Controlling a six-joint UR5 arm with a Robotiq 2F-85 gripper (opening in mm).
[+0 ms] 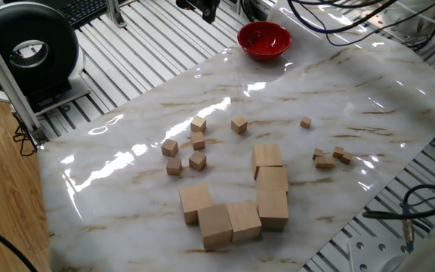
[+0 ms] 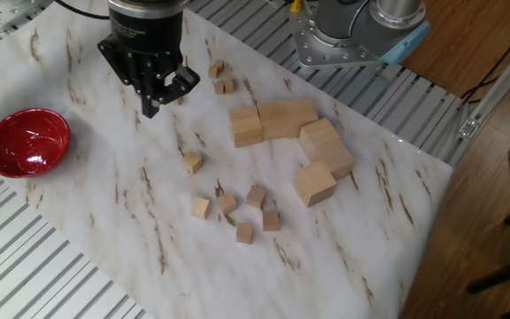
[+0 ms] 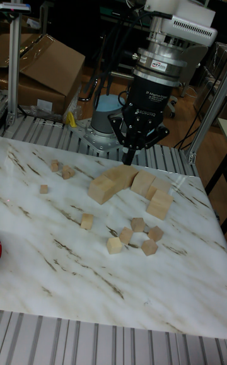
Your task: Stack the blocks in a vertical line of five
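Several small light-wood blocks lie loose on the marble table. One block (image 1: 239, 125) (image 2: 193, 162) (image 3: 87, 220) sits apart from a cluster around another block (image 1: 197, 160) (image 2: 256, 196) (image 3: 137, 224). None is stacked. My gripper (image 2: 152, 108) (image 3: 128, 159) hangs above the table, away from the blocks, toward the tiny cubes and the red bowl. Its fingers are together with nothing between them. In one fixed view only its tip (image 1: 208, 12) shows at the top edge.
Several large wood cubes (image 1: 269, 180) (image 2: 282, 120) (image 3: 135, 182) stand next to the blocks. Tiny cubes (image 1: 327, 158) (image 2: 223, 81) (image 3: 61, 169) lie farther off. A red bowl (image 1: 263, 39) (image 2: 25, 142) sits at one table end. The robot base (image 2: 352, 35) stands behind the table.
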